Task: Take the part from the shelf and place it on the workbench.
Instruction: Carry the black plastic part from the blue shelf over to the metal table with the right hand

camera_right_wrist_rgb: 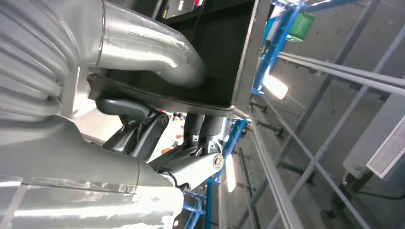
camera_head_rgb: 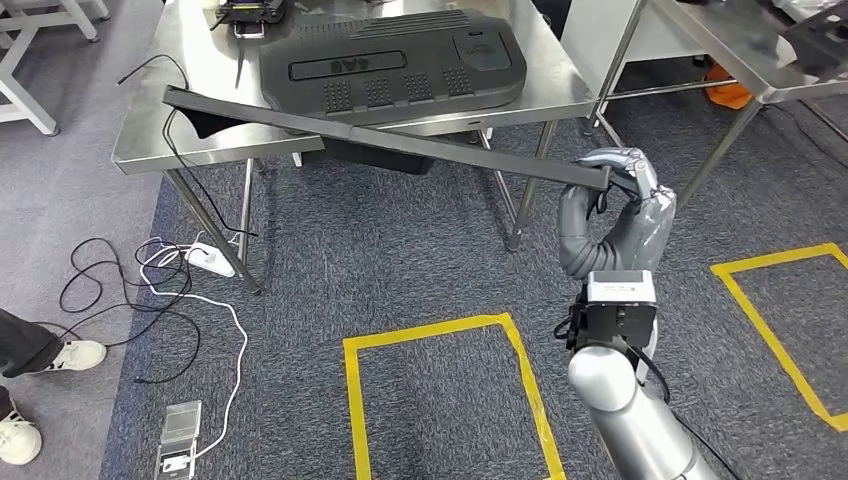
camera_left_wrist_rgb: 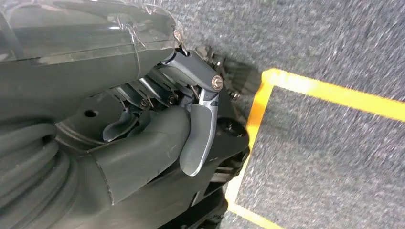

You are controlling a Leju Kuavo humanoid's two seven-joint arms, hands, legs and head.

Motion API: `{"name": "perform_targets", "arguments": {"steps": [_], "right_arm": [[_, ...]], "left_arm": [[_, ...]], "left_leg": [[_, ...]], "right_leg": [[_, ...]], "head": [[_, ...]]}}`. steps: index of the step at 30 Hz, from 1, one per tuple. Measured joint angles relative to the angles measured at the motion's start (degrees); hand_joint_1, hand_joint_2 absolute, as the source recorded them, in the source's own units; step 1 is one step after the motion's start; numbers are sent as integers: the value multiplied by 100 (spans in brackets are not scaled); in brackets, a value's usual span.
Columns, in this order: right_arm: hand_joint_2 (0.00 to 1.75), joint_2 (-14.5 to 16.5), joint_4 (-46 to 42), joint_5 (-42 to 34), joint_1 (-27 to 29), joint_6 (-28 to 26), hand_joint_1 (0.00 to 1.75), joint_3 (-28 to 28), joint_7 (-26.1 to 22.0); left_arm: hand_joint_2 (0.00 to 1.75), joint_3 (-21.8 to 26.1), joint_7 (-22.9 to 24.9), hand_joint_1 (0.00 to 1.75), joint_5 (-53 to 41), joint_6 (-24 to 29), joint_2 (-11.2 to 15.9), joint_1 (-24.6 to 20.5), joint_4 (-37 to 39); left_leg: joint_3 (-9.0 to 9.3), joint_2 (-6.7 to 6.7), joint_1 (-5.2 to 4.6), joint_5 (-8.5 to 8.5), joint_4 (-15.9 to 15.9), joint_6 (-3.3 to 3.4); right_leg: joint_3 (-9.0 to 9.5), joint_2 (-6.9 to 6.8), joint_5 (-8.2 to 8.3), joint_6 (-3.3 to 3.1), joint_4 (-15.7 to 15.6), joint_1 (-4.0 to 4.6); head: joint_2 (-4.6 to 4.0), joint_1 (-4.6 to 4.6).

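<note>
Right hand (camera_head_rgb: 628, 190) is gripping one end of the long thin black bar-shaped part (camera_head_rgb: 380, 135), fingers wrapped closed around it; right wrist view is showing the thumb (camera_right_wrist_rgb: 148, 52) pressing on the part's black channel end (camera_right_wrist_rgb: 210, 57). Part is running diagonally from the hand up and across to the near-left corner of the stainless steel table (camera_head_rgb: 200, 60), its far end reaching over the table's front edge, near end hanging out over the grey carpet; cannot tell whether the far end is touching the tabletop. Step, by my reading: carrying is still underway. Next move is calling for pushing the near end forward and lowering so the whole bar lies on the steel, beside or clear of the big dark grey moulded plastic panel (camera_head_rgb: 395, 65) already lying there, then opening the fingers. Left hand (camera_left_wrist_rgb: 157, 138) is hanging by the floor over yellow tape (camera_left_wrist_rgb: 334, 93), fingers curled in, holding nothing. Panel is bearing raised lettering, too small to read; no brands legible
</note>
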Motion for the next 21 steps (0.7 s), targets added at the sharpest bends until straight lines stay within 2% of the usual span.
{"name": "perform_targets", "arguments": {"steps": [2,4,5,6,7,8,10,11,12,14,15,17,19,21], "right_arm": [[175,0,-1,5,0,1,175,0,1],[175,0,0,7,11,1,175,0,1],[175,0,1,8,16,1,175,0,1],[175,0,1,9,22,1,175,0,2],[175,0,1,9,26,1,175,0,4],[175,0,1,12,30,1,175,0,4],[175,0,1,26,31,-1,175,0,4],[175,0,1,37,27,-1,175,1,6],[175,0,1,45,22,-1,175,2,14],[175,0,1,48,16,0,175,5,31],[175,-1,1,43,16,1,175,7,38],[175,-3,1,30,13,0,175,9,47],[175,-4,1,16,8,-1,175,10,53],[175,-4,2,8,1,-1,175,12,56]], "left_arm": [[175,0,3,175,0,0,3,5,-1],[175,1,5,175,0,2,7,-8,-1],[175,1,5,175,0,6,8,-11,-2],[175,1,5,175,0,12,9,-10,-1],[175,1,5,175,0,22,13,-7,-1],[175,1,7,175,0,34,17,-3,-1],[175,1,11,175,0,57,30,3,-2],[175,1,14,175,-1,65,34,4,-2],[175,1,14,175,-1,72,36,5,-3],[175,1,15,175,-1,86,38,8,-4],[175,1,16,175,-1,92,38,11,-5],[175,1,19,175,0,99,39,8,-12],[175,1,22,175,1,101,39,3,-22],[175,1,28,175,6,95,39,2,-27]], "left_leg": [[-61,172,-17,-121,191,-80],[-360,458,1,-418,811,-165],[-558,533,31,-558,1175,-198],[-725,576,60,-632,1463,-228],[-793,597,84,-588,1540,-249],[-742,611,103,-431,1387,-264],[-409,650,127,-18,648,-278],[-253,669,117,113,307,-269],[-163,683,103,169,96,-246],[-136,686,59,155,-7,-178],[-135,680,68,159,-19,-146],[-121,677,87,167,-42,-147],[-113,678,99,168,-52,-164],[-110,677,93,154,-51,-140]], "right_leg": [[66,-129,2,-59,-61,-28],[124,-279,-23,-101,-88,-39],[143,-353,-43,-108,-87,-39],[167,-430,-66,-107,-86,-42],[195,-495,-92,-95,-85,-49],[231,-544,-119,-74,-85,-58],[312,-621,-176,-21,-87,-77],[339,-646,-199,10,-89,-77],[352,-667,-213,41,-94,-74],[365,-682,-226,108,-114,-61],[376,-681,-239,135,-121,-64],[406,-671,-249,74,-144,-63],[430,-660,-241,-15,-174,-53],[452,-658,-230,-8,-214,-51]], "head": [[0,-27],[0,-65],[0,-75],[0,-77],[0,-79],[0,-81],[0,-84],[0,-87],[0,-90],[0,-94],[0,-92],[0,-73],[0,-29],[0,9]]}}
